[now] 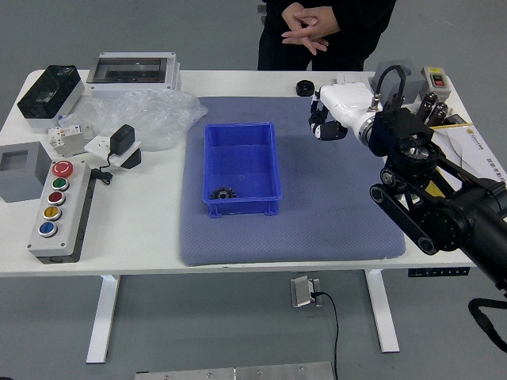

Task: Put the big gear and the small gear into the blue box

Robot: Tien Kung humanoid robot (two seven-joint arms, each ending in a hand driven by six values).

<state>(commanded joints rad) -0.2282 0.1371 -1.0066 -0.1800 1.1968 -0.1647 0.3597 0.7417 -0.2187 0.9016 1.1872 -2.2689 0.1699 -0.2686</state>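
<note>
From where I'm standing, the robot's right hand is up at the upper right of the frame, over the far part of the blue-grey mat; whether it's spread, pressed together or pinching something, I can't tell. The blue box sits around the middle of the picture, with a dark gear inside at its lower left, though I can't say which size. At the top, a person's hands are folded together, just beyond a round black piece on the white table.
</note>
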